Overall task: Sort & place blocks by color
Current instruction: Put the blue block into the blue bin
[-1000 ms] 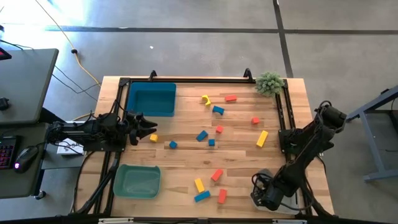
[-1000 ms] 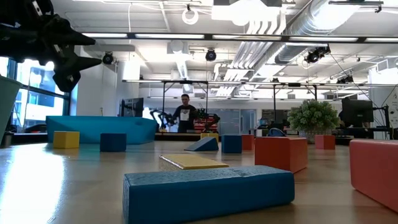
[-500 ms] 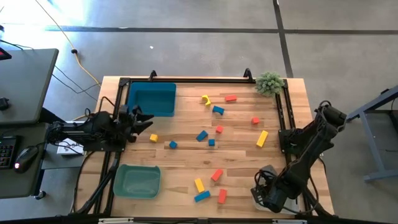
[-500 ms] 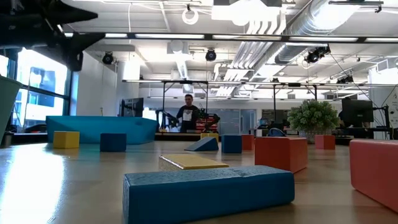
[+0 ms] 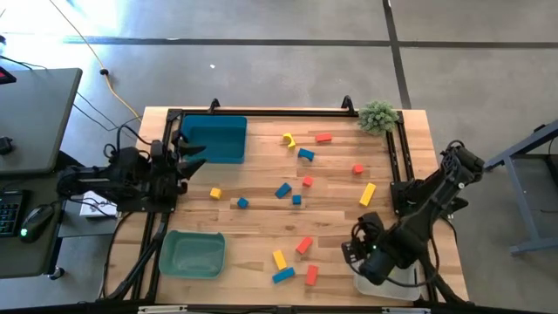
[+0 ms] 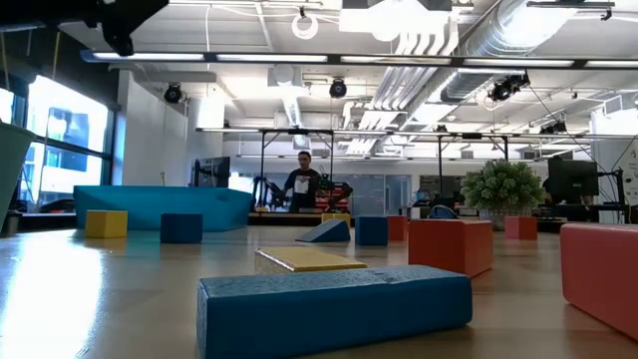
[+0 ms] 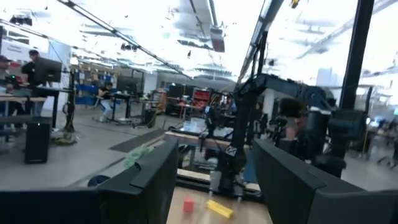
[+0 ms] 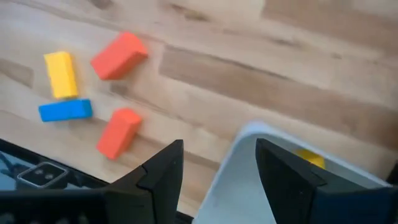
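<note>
Barely begun: one yellow block (image 8: 309, 158) lying in the clear bin (image 8: 249, 168), roughly fourteen blocks (image 5: 296, 200) scattered across the table (image 5: 261, 174). Blue bin (image 5: 212, 139) and green bin (image 5: 192, 253) seemingly empty. Left gripper (image 5: 187, 155) by the blue bin, right gripper (image 8: 219, 163) over the clear bin's rim, both gaping and empty.

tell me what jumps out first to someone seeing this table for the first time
The scatter of small red-orange, blue and yellow blocks across the middle of the wooden table catches the eye first. Next come the blue bin at the far left corner and the green bin at the near left. The left hand hangs open beside the blue bin, and the right hand is open over the clear bin, where a yellow piece lies.
</note>
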Robot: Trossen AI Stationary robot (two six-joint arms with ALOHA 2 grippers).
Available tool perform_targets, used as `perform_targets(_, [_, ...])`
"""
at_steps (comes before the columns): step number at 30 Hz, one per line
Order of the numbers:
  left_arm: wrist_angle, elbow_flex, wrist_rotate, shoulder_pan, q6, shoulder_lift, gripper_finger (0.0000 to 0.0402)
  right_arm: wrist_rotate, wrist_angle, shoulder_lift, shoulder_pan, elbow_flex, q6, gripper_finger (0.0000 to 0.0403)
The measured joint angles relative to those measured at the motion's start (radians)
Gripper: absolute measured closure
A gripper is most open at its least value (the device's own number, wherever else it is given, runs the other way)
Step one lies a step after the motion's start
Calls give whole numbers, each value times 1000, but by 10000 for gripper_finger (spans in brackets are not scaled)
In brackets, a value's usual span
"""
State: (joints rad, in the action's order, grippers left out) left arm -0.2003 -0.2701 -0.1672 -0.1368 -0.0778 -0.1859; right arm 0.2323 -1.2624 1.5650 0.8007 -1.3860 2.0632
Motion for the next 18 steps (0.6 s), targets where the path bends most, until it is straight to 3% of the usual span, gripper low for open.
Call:
perform_targets(12, [82,-104,172,0,98,-350,209,8,12,0,-175,-46,-215,214])
perform_targets(18, [230,-169,218,0,153,-500,209,9,44,0,-235,-48,-300,214])
